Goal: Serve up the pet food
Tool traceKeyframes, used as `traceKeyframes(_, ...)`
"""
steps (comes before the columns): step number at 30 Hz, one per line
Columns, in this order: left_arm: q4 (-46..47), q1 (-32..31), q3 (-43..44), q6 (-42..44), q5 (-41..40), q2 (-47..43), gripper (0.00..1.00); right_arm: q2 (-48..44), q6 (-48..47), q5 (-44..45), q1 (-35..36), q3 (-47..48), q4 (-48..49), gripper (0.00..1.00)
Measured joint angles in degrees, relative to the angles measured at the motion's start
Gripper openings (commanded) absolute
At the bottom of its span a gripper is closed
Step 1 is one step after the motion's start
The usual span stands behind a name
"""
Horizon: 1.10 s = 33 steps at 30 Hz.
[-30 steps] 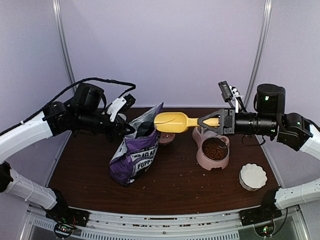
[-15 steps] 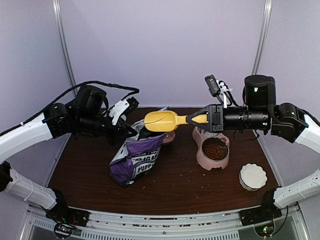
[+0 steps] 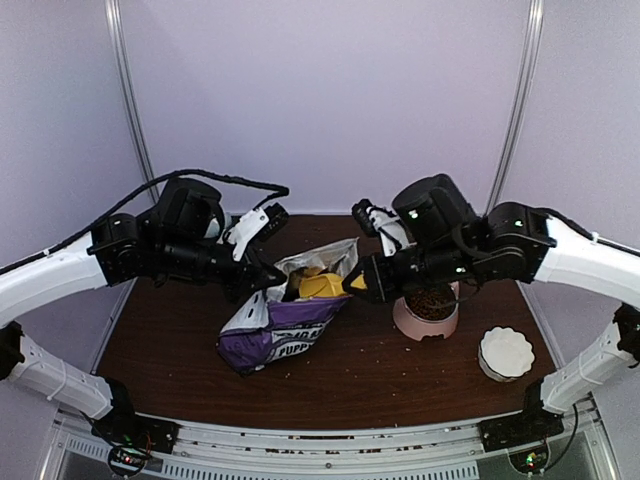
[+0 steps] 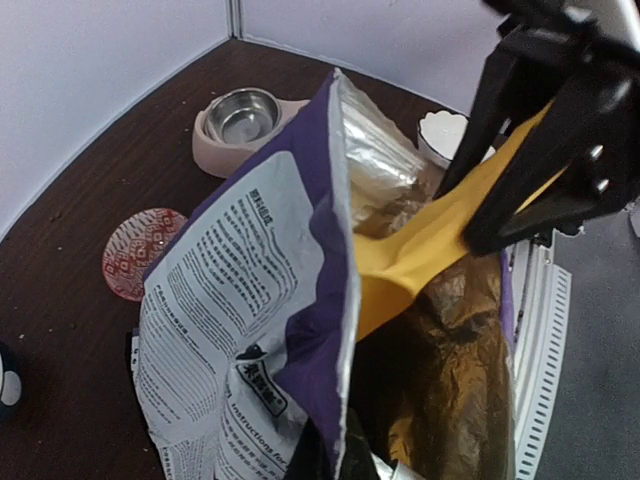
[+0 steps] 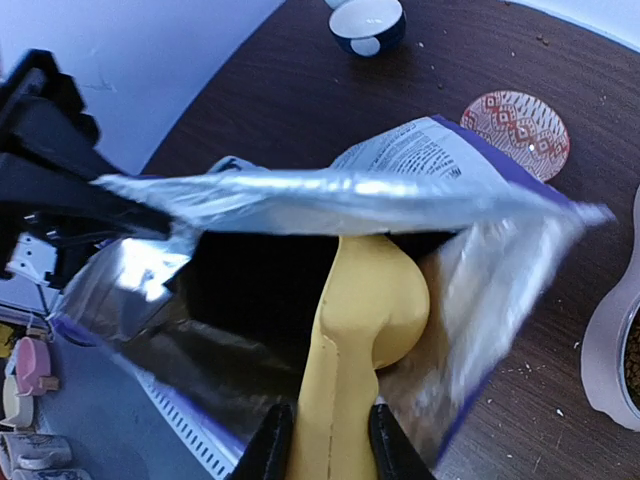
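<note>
My left gripper (image 3: 262, 280) is shut on the rim of the purple puppy food bag (image 3: 285, 322) and holds its mouth open; in the left wrist view the gripper (image 4: 335, 455) pinches the bag's edge (image 4: 335, 300). My right gripper (image 3: 358, 283) is shut on the handle of a yellow scoop (image 3: 322, 286), and the scoop head (image 5: 378, 300) is inside the bag's foil mouth (image 5: 250, 300). Brown pet food (image 3: 430, 300) fills one bowl of the pink feeder (image 3: 425, 325). I see no pet food inside the bag.
A white scalloped bowl (image 3: 505, 352) stands at the right front. A patterned coaster (image 5: 515, 120) and a small blue-and-white bowl (image 5: 367, 20) lie behind the bag. The feeder's other steel bowl (image 4: 243, 112) is empty. Crumbs are scattered on the brown table (image 3: 380, 370).
My right arm swung left and down, pushing the yellow scoop from above the bag into its open mouth. My left gripper kept hold of the bag, which now leans lower.
</note>
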Motion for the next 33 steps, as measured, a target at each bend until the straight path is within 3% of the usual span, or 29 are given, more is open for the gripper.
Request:
traceKeyframes(7,1.3,-2.4,-0.2,-3.2,4.8,2.1,0.0,9.1,4.1,6.8,2.0,-2.8,4.0,0.12)
traceKeyframes(13,1.5,-6.1,-0.2,-4.3,2.8,2.8,0.0,11.0,6.3,13.7,3.1,-5.0,8.0,0.12)
traceKeyframes(15,1.9,-7.9,-0.2,-5.0,1.9,3.4,0.1,9.7,6.3,14.4,3.3,-8.9,11.8,0.13)
traceKeyframes(20,3.4,-11.6,-0.1,-6.8,2.4,4.2,0.51,6.5,6.3,14.0,3.1,-19.1,21.8,0.13)
traceKeyframes(23,3.2,-12.8,-0.2,-8.3,1.5,1.3,0.67,4.4,6.2,13.4,2.8,-24.6,28.2,0.13)
traceKeyframes(29,1.2,-8.6,-1.0,-11.0,-5.6,-9.7,0.72,0.8,5.5,11.1,2.4,-33.7,38.5,0.13)
traceKeyframes(33,0.8,5.3,-5.9,-14.2,-5.8,-13.4,0.72,-0.8,5.1,9.1,1.9,-38.6,44.1,0.13)
